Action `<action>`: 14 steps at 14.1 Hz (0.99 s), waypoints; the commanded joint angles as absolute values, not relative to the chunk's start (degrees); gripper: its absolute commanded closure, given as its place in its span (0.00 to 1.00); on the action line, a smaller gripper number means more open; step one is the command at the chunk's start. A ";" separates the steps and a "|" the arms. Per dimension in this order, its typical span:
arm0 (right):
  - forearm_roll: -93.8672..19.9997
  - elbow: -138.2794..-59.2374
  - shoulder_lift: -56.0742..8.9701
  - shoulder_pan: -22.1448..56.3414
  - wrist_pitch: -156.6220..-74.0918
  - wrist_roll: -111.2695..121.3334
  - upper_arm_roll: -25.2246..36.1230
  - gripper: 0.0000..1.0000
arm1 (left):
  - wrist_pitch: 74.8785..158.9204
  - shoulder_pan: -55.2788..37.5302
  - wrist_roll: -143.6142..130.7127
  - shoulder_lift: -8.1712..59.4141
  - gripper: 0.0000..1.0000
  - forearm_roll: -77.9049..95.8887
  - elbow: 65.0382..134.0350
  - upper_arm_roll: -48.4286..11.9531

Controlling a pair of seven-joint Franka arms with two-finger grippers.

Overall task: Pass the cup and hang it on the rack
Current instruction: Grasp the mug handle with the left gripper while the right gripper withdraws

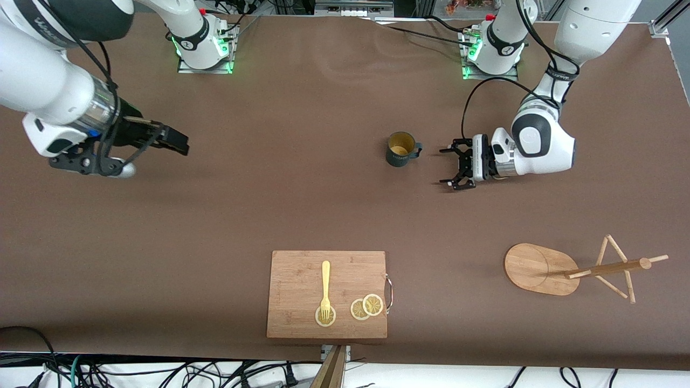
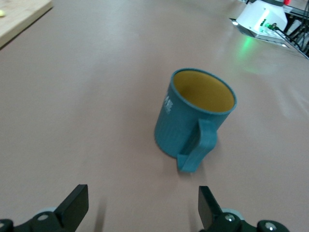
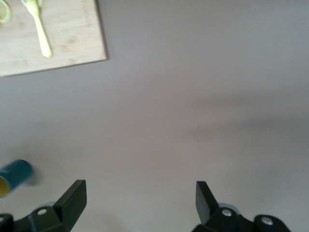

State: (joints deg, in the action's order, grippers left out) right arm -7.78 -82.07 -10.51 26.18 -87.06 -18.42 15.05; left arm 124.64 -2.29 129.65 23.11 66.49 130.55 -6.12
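The dark teal cup stands upright on the brown table, its yellowish inside showing and its handle turned toward my left gripper. That gripper is open and low, beside the cup toward the left arm's end, a short gap away from it. In the left wrist view the cup sits ahead of the open left gripper, with nothing between the fingers. The wooden rack stands nearer the front camera, at the left arm's end. My right gripper hangs open and empty over the right arm's end; in its wrist view the right gripper sees bare table.
A wooden cutting board lies by the table's front edge with a yellow fork and lemon slices on it. The board and the cup also show in the right wrist view.
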 commanded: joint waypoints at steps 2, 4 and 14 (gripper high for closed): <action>-5.27 -89.47 -4.04 26.81 -87.80 -6.02 20.72 0.00 | 125.68 -2.81 137.34 22.32 0.00 71.87 133.58 -7.91; -5.27 -89.38 -4.04 26.89 -87.63 0.07 23.99 0.00 | 125.68 -2.90 145.07 22.32 0.00 77.84 136.31 -8.00; -1.50 -89.21 -4.22 7.23 -87.45 2.11 6.79 0.00 | 126.21 -4.30 166.11 26.72 0.00 91.22 139.92 -8.00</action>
State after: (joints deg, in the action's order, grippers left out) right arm -2.73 -88.09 -5.45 14.04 -87.11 0.76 13.06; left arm 125.41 -3.54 157.72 25.83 87.43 139.79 -8.00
